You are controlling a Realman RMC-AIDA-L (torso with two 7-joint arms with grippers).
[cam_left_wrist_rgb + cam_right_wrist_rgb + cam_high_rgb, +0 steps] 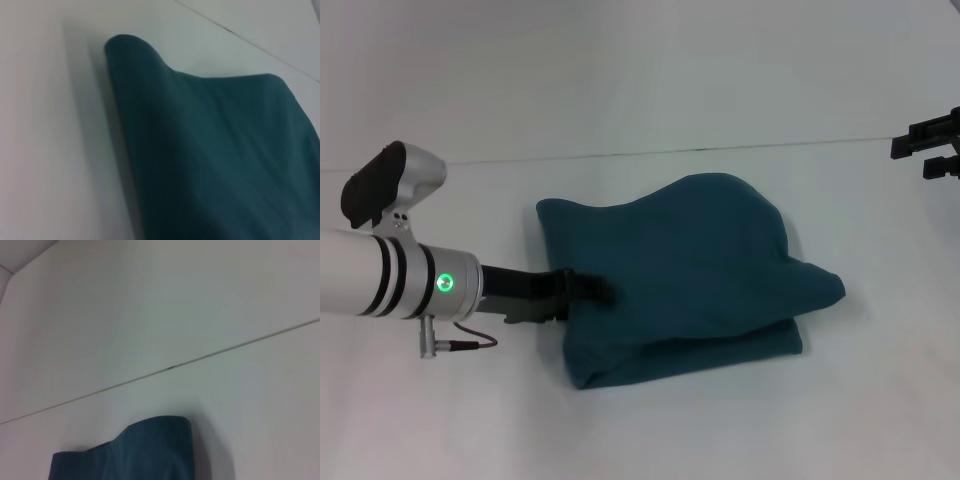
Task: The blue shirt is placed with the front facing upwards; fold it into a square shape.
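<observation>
The blue shirt [680,285] lies on the white table [640,100] as a folded, layered bundle, plain teal side up. Its top layer humps up toward the back and overhangs at the right. My left gripper [592,291] is at the bundle's left edge, with a dark finger lying over the top layer, shut on the fabric. The left wrist view shows the shirt [215,155] close up, with a raised rolled edge. Far off at the right edge of the head view, my right gripper [912,154] hangs open and holds nothing. The shirt's corner [135,452] shows in the right wrist view.
A thin seam [650,152] crosses the table behind the shirt. Bare white table surrounds the bundle on all sides.
</observation>
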